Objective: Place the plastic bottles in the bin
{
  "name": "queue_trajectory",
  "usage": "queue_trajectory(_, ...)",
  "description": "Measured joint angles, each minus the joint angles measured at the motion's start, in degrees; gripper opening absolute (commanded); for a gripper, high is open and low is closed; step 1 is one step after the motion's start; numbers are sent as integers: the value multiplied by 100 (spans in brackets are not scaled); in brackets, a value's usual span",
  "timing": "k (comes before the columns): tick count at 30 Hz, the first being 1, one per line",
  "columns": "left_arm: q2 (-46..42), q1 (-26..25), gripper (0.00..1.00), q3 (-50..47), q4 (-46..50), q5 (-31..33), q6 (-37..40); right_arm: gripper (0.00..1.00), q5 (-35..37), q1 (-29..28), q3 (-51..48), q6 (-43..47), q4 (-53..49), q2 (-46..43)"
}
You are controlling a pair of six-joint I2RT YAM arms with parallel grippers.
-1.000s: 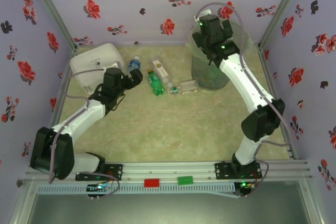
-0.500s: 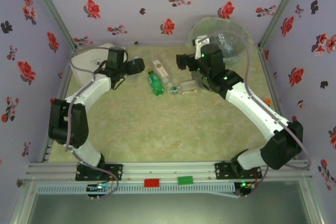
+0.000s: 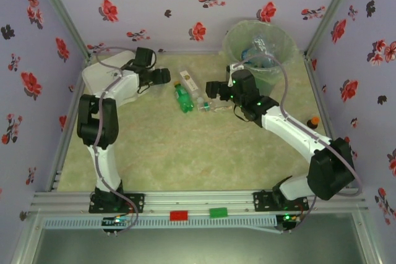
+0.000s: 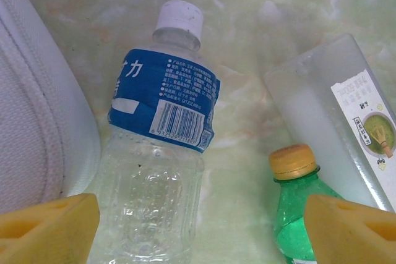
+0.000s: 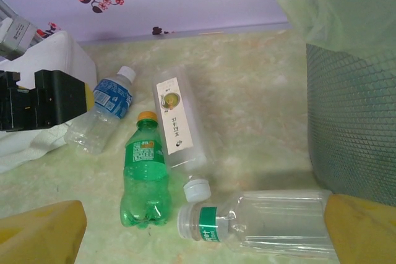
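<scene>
At the far left of the bench [image 3: 185, 159], just beside the white box [image 3: 111, 81], we see the left hand [image 3: 162, 76] low over the blue-label bottle [image 4: 162, 153]. That bottle lies on its side with its white cap pointing away from the wrist. The hand's yellow pads [image 4: 49, 230] stand wide apart and grip nothing. The bottle's body lies between them, close against one pad. The green bottle [image 4: 297, 214] lies by the other pad, with the frosted bottle [image 4: 337, 122] just beyond it.

Farther right, the right hand [image 3: 212, 89] is spread open as well. A clear bottle [image 5: 272, 221] with a green band lies on its side well below its fingers, ungripped, cap toward the green bottle. We find the bin [image 5: 352, 128] just right of that bottle, with bottles inside it. A small orange-capped bottle [image 3: 314, 120] sits near the right wall, well apart from both hands.
</scene>
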State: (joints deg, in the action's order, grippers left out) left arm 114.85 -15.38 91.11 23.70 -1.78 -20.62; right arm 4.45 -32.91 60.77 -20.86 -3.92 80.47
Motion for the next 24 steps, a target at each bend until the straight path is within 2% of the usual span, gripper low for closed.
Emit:
queue_trajectory(12,173,-50,79,129,37,208,-31,99,0,0,-13,-44,9,-2)
queue_trajectory(24,177,-317,77,-140,72,1023,-61,100,2,0,-90,-44,70,-175)
